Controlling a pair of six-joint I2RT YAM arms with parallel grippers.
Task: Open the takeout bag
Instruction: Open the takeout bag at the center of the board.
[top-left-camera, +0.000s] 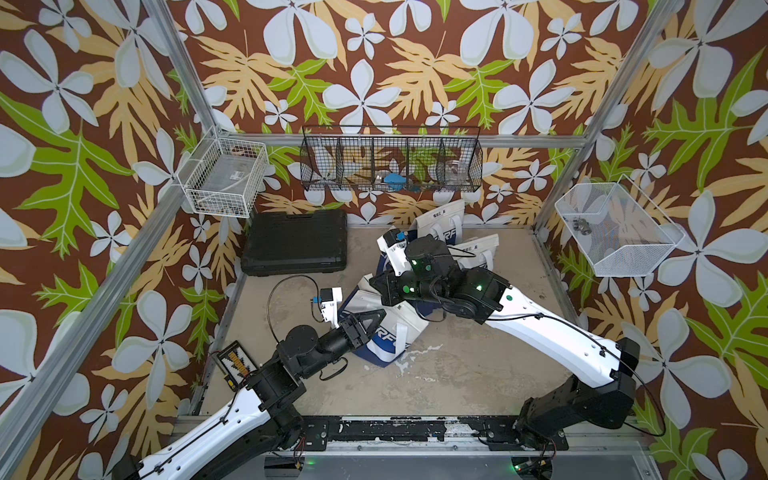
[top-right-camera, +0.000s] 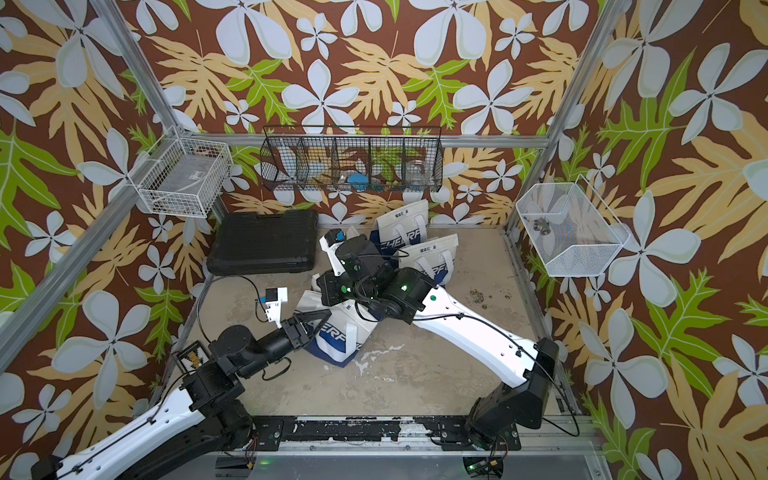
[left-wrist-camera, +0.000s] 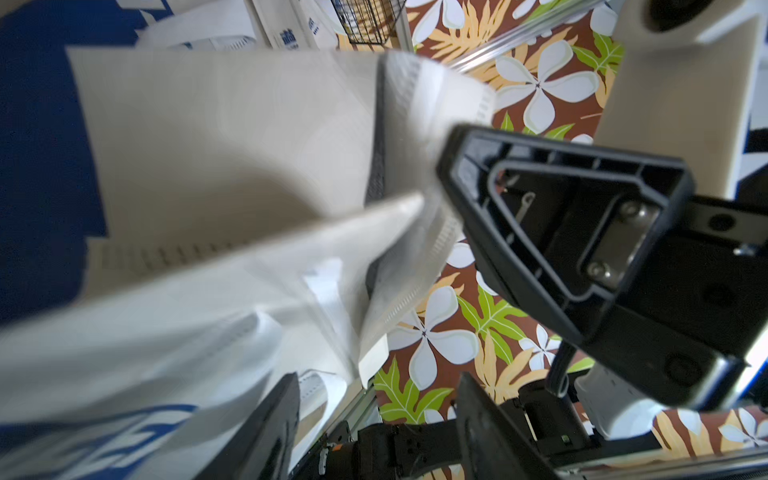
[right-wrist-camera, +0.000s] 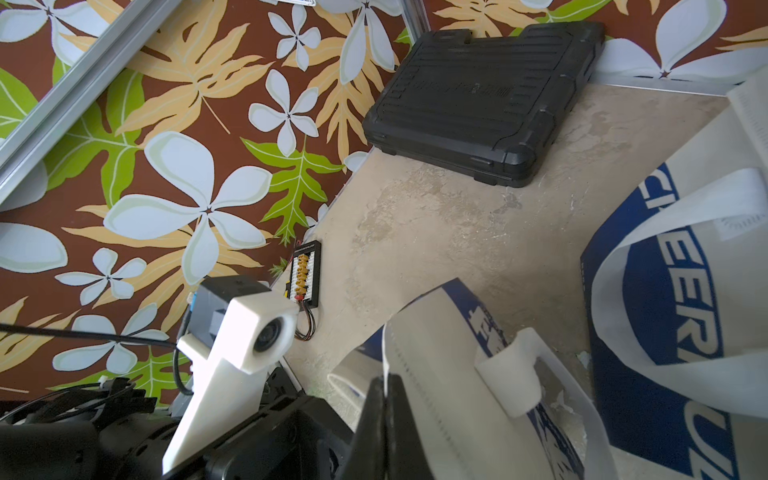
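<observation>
Two grippers, one takeout bag (top-left-camera: 390, 336), white with blue lettering, slumped on the tabletop (top-left-camera: 457, 374) between them. Right gripper (right-wrist-camera: 384, 384): jaws pinched together on the bag's white rim. Left gripper (left-wrist-camera: 378, 380): jaws parted, bag fabric just beside one finger (left-wrist-camera: 266, 424), nothing clamped. Matching bags (top-left-camera: 440, 222), two in number, stand beyond the right gripper, near the back wall. Black case (top-left-camera: 295, 241), closed, lies flat beyond the left gripper, well apart from it.
</observation>
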